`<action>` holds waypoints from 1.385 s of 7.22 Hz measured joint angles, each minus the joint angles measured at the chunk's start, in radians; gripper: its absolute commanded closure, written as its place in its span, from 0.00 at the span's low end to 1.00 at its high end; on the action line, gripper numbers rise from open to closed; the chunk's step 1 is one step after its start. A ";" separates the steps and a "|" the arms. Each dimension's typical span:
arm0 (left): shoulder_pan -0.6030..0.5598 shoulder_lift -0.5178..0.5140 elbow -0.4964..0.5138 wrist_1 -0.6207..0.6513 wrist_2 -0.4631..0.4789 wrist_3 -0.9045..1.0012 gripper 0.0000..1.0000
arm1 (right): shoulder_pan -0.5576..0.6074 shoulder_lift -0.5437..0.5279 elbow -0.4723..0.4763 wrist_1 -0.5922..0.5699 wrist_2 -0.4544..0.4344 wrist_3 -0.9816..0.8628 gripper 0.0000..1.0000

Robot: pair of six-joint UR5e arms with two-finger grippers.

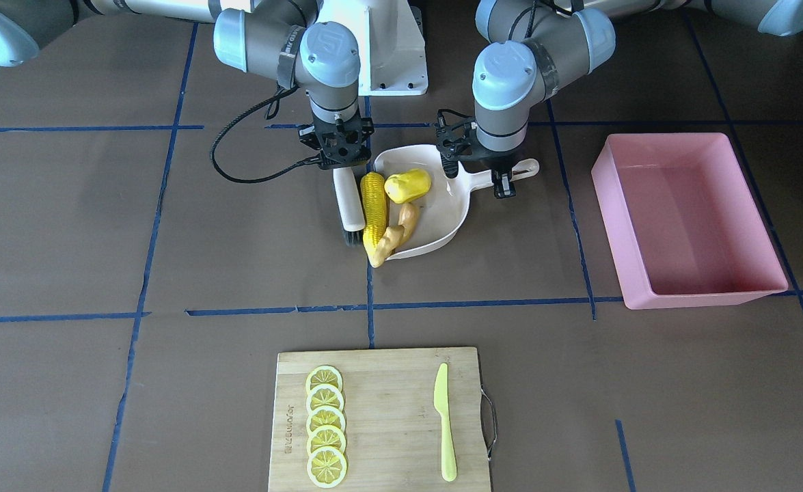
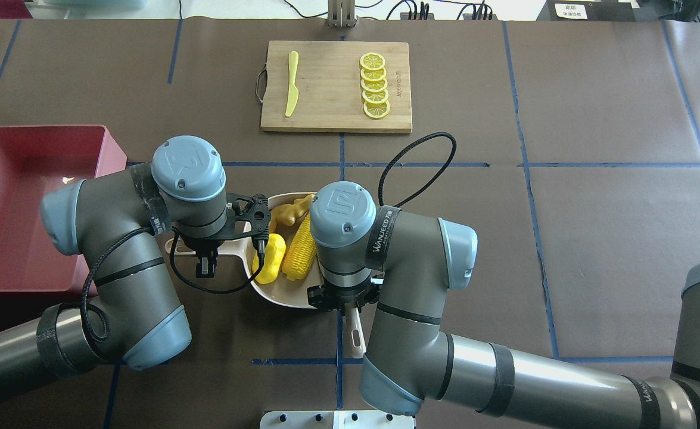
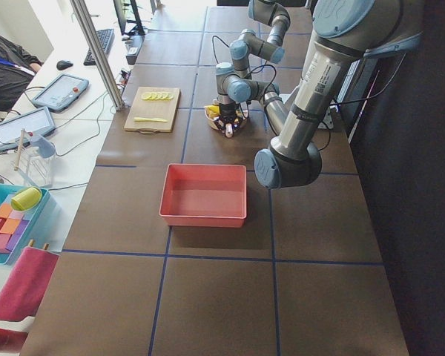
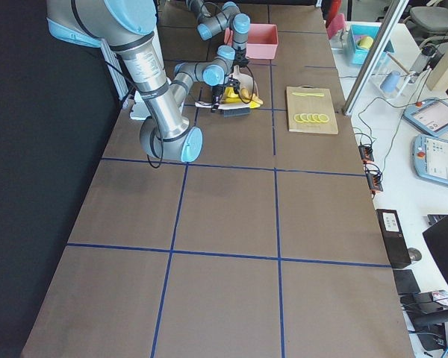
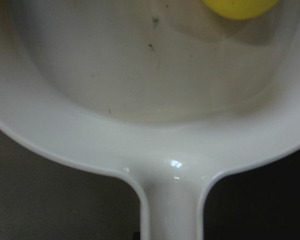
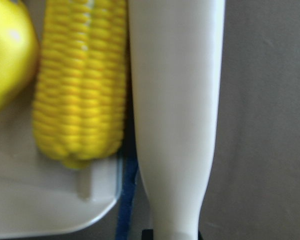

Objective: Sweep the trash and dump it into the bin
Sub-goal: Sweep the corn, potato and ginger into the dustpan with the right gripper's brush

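Cutting board [image 1: 387, 437] with lemon slices [image 1: 325, 425] nearest, yellow lump [image 1: 408, 185] and ginger root [image 1: 401, 229] in cream dustpan [image 1: 442, 220], corn cob [image 1: 374, 212] on its lip, pink bin [image 1: 705, 301] apart, overhead, left gripper [image 2: 207, 266] clamps dustpan handle [image 2: 171, 244], right gripper [image 2: 346, 301] clamps brush handle [image 2: 356, 333].

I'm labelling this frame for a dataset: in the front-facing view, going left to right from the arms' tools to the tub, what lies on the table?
In order: brush → corn cob → yellow potato-like lump → dustpan handle → pink bin. The ginger root overlaps the corn, so it is left out.
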 measured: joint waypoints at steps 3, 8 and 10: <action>0.007 -0.002 0.001 0.000 -0.001 -0.008 1.00 | -0.008 0.033 -0.009 -0.001 0.002 0.000 1.00; 0.005 0.000 0.003 -0.026 -0.008 -0.005 1.00 | 0.020 -0.021 0.067 -0.024 0.008 -0.002 1.00; 0.002 0.003 0.007 -0.074 -0.012 -0.005 1.00 | 0.035 -0.040 0.093 -0.028 0.010 -0.004 1.00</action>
